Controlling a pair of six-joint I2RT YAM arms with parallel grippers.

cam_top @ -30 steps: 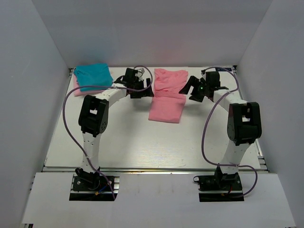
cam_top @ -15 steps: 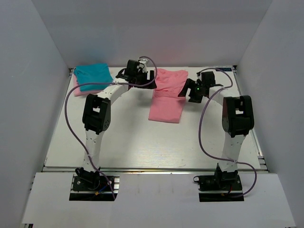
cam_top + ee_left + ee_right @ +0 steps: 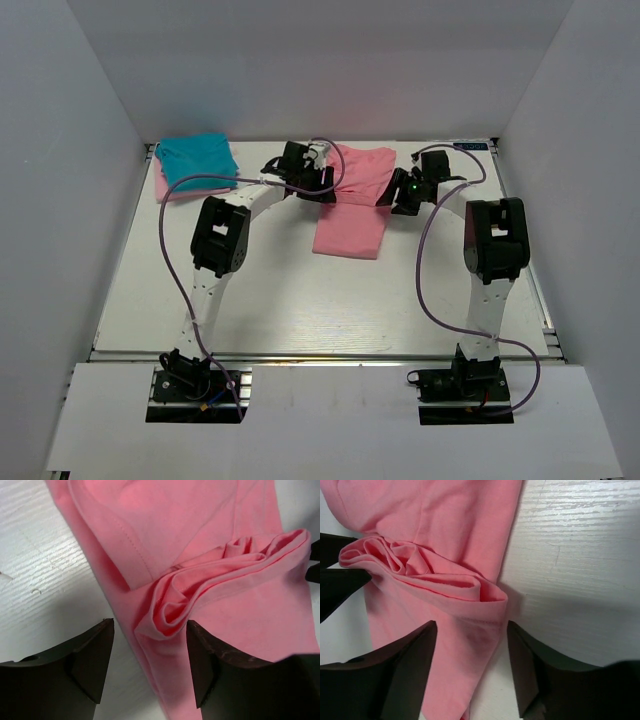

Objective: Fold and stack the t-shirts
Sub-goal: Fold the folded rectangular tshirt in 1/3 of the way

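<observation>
A: Where is the salmon-pink cloth t-shirt (image 3: 349, 225)?

B: It lies flat on the white wood-grain table (image 3: 300, 300), toward 12 o'clock from the table's middle. It is folded into a narrow panel that runs from the far edge toward the near one. A rumpled ridge of cloth crosses it about halfway along.

A: And the other two?

B: The teal-blue folded t-shirt (image 3: 197, 160) sits in the 10 o'clock corner, on top of the pale pink t-shirt (image 3: 166, 188). Only a strip of the pale one shows, at the teal one's 8 o'clock side. Both are well apart from the salmon shirt.

A: Where are the tools?

B: The left gripper (image 3: 320, 184) is at the salmon shirt's 9 o'clock edge and the right gripper (image 3: 399, 192) is at its 3 o'clock edge. Each is at one end of that ridge.

A: Are they gripping it?

B: No, both stand wide. In the left wrist view the left gripper's fingers (image 3: 92, 665) are spread, with the bunched end of the ridge in the gap and bare table beside the left-hand finger. In the right wrist view the right gripper's fingers (image 3: 405, 672) are spread as well. The ridge's folded corner lies between them, and the right-hand finger is over bare table.

A: Anything else around?

B: A purple cable (image 3: 168, 260) loops beside each arm, and plain white walls (image 3: 100, 110) close in the table on three sides.
</observation>
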